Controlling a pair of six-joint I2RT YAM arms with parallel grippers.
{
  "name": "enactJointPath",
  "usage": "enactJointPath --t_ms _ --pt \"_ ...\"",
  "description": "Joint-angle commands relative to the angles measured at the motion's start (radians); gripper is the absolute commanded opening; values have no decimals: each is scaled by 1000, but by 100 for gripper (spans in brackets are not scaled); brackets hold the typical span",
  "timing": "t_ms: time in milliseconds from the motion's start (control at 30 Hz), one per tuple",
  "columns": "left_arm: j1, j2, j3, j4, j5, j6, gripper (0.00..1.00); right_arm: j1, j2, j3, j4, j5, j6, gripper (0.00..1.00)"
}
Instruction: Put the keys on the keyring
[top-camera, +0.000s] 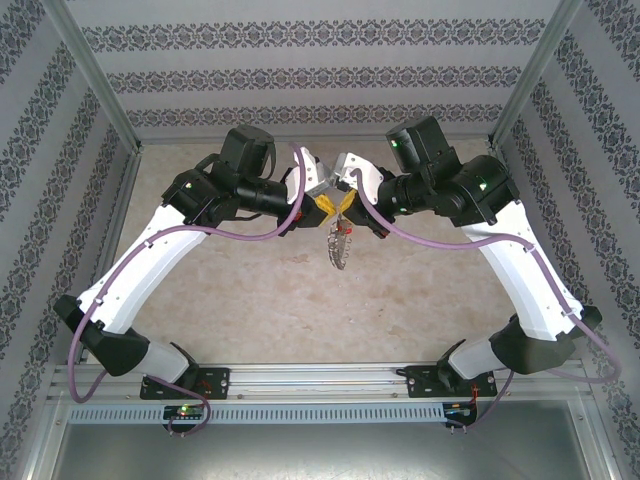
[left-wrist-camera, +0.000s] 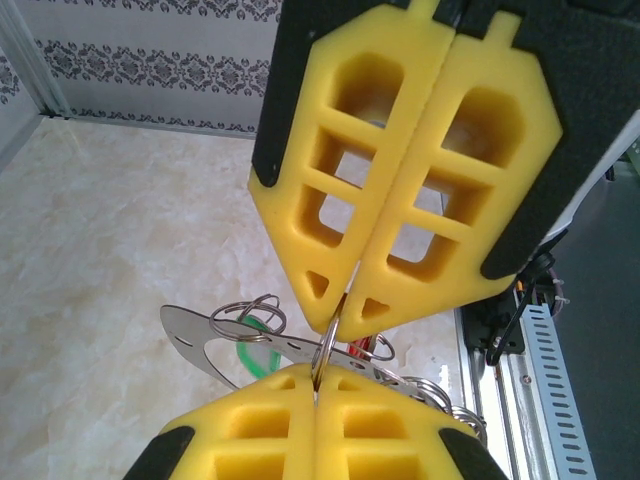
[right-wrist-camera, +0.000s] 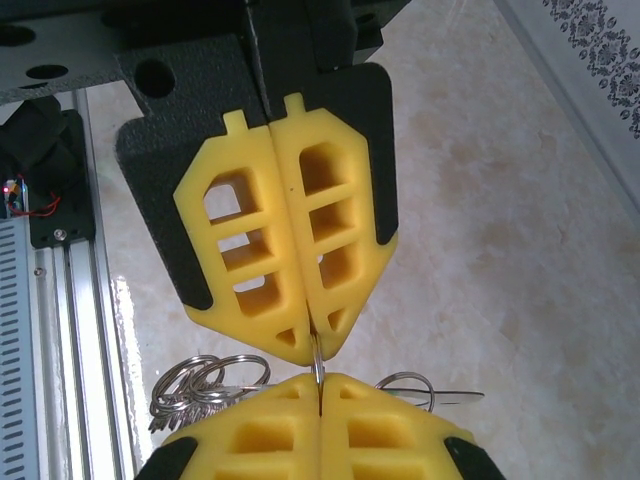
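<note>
My left gripper (top-camera: 325, 205) and right gripper (top-camera: 349, 203) meet tip to tip above the table's middle. Both are shut on the same small silvery split ring (left-wrist-camera: 326, 345), seen edge-on between the yellow pads (right-wrist-camera: 317, 362). That ring belongs to the keyring (top-camera: 340, 246), which hangs below the tips. Its flat grey band (left-wrist-camera: 185, 330) carries more small rings (right-wrist-camera: 195, 388). A sliver of red tag (left-wrist-camera: 359, 347) shows behind the band; the keys' metal is hidden. In the left wrist view my left gripper (left-wrist-camera: 316, 375) is at the bottom; in the right wrist view my right gripper (right-wrist-camera: 320, 385) is too.
A green tag (left-wrist-camera: 255, 352) hangs behind the band. The beige marble-look tabletop (top-camera: 300, 300) lies well below the hanging rings. A metal rail (top-camera: 320, 385) runs along the near edge by the arm bases. Patterned walls and frame posts (top-camera: 95, 75) close in the sides and back.
</note>
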Motion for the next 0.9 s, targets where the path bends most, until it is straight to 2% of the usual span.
enactJointPath --t_ms 0,100,267,333,600,867 --pt "-9 -15 -10 63 59 -20 0 11 -6 4 34 -35 11 0" --pt "2 -35 -43 121 73 -57 0 -22 -45 -53 99 -108 50 0" --pt "28 -64 -75 196 106 -110 0 -75 -103 -146 210 -198 116 26" --pt "36 -74 -86 228 124 -135 0 -96 -118 -170 244 -231 144 31" --pt "68 -113 -134 422 199 -290 0 -161 -166 -226 317 -305 205 33" --pt "68 -113 -125 471 220 -336 0 -190 -192 -255 380 -379 246 32"
